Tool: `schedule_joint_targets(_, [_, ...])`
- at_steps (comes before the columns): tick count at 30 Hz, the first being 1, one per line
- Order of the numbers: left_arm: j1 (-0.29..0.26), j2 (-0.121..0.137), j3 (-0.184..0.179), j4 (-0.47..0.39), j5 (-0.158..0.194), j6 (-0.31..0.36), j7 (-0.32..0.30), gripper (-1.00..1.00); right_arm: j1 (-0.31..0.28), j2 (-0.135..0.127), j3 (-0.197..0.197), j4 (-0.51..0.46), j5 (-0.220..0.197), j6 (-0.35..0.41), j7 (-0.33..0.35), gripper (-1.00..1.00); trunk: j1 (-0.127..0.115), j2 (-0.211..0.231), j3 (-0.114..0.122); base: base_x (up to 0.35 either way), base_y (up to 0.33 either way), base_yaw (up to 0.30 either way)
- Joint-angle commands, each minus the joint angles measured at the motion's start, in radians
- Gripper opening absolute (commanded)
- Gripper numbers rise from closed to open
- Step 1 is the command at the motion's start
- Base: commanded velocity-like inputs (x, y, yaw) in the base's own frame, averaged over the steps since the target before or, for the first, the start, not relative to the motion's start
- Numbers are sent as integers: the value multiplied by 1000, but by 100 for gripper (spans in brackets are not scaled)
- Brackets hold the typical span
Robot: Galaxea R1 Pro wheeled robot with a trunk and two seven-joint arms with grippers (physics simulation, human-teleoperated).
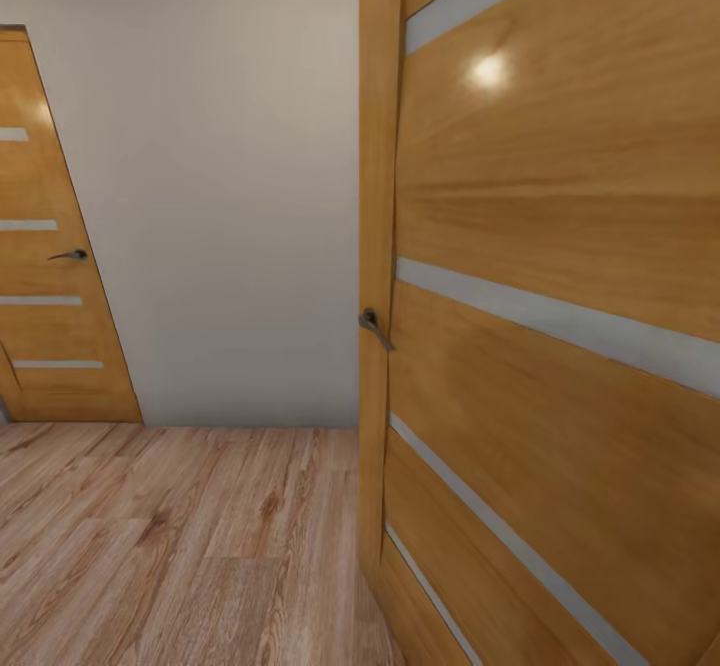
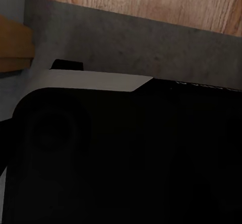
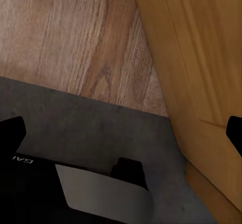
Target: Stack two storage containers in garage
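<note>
Honey-orange wooden doors [image 1: 560, 346] carry pale grey stripes (handles [image 1: 375, 328] dark metal); wall [image 1: 220, 196] beige-grey, plank floor [image 1: 180, 546] light brown-grained.

The near wooden door [image 1: 560, 346] runs off the head view's top, right and bottom edges, so its full outline cannot be told. The far door [image 1: 50, 276] is cut by the left edge. In the left wrist view, a dark robot body [image 2: 126, 158] hides most of what lies beyond.
</note>
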Motion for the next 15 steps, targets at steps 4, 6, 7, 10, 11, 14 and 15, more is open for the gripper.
schedule_joint_targets(4, [0, 0, 1, 0, 8, -2, -2, 100, -1, 2, 9, 3, -9, -2, 0, 100, 0, -1, -2, 0, 0, 0])
schedule_joint_targets(6, [0, 0, 1, 0, 8, -2, -2, 100, -1, 2, 10, 3, -8, -2, 1, 100, 0, -1, -2, 0, 0, 0])
schedule_joint_targets(7, [0, 0, 1, 0, 8, -2, -2, 100, -1, 2, 10, 3, -8, -2, 1, 100, 0, -1, -2, 0, 0, 0])
schedule_joint_targets(10, [0, 0, 1, 0, 8, -2, -2, 100, -1, 1, 10, 3, -8, -1, 6, 100, 0, -1, -2, 0, 0, 0])
schedule_joint_targets(11, [0, 0, 1, 0, 8, -2, -2, 100, -1, 1, 10, 3, -8, -1, 6, 100, 0, -1, -2, 0, 0, 0])
schedule_joint_targets(14, [0, 0, 1, 0, 8, -2, -2, 100, -1, 1, 10, 3, -8, -1, 9, 100, 0, -1, -2, 0, 0, 0])
schedule_joint_targets(15, [0, 0, 1, 0, 8, -2, -2, 100, -1, 2, 10, 3, -8, -1, 9, 100, 0, -1, -2, 0, 0, 0])
